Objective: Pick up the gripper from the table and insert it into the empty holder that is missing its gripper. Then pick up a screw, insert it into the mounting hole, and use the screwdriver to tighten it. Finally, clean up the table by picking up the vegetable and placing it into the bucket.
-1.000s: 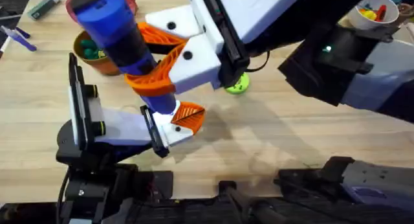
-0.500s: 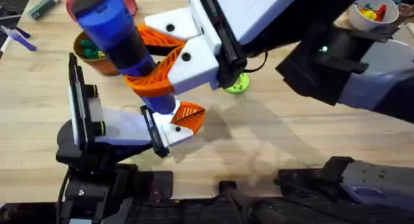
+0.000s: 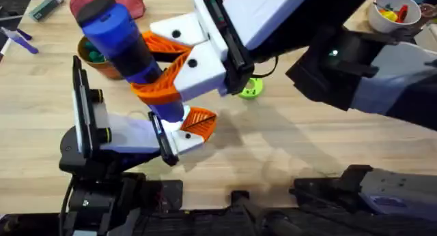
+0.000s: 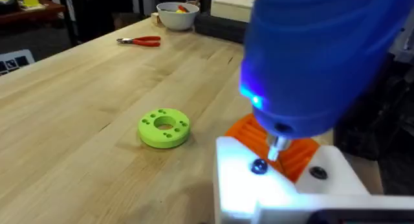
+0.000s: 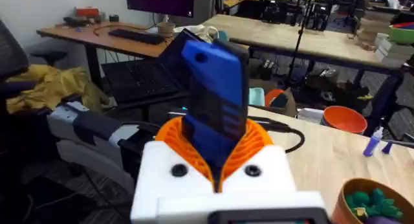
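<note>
My right gripper (image 3: 149, 67) reaches across from the right, shut on the blue screwdriver (image 3: 126, 48), which leans steeply with its tip down. In the right wrist view the screwdriver (image 5: 217, 101) sits between the orange pads (image 5: 174, 136). Its metal tip (image 4: 275, 148) rests at a screw (image 4: 259, 166) in the white holder (image 4: 284, 191). The orange gripper (image 4: 244, 130) sits in that holder. My left gripper (image 3: 171, 137) at the lower left is shut, and the holder (image 3: 186, 135) is part of it. The bucket (image 3: 102, 65) stands behind the screwdriver with green pieces inside. I cannot tell whether the vegetable is among them.
A round green disc (image 3: 250, 88) with holes lies mid-table, right of the holder. A pink pouch (image 3: 119, 1) sits at the back left beside pens (image 3: 20, 39). A white bowl (image 3: 392, 11) stands at the back right, red pliers (image 4: 142, 41) near it.
My right gripper and the screwdriver have shifted slightly to the left. The left gripper and the holder have stayed in place.
</note>
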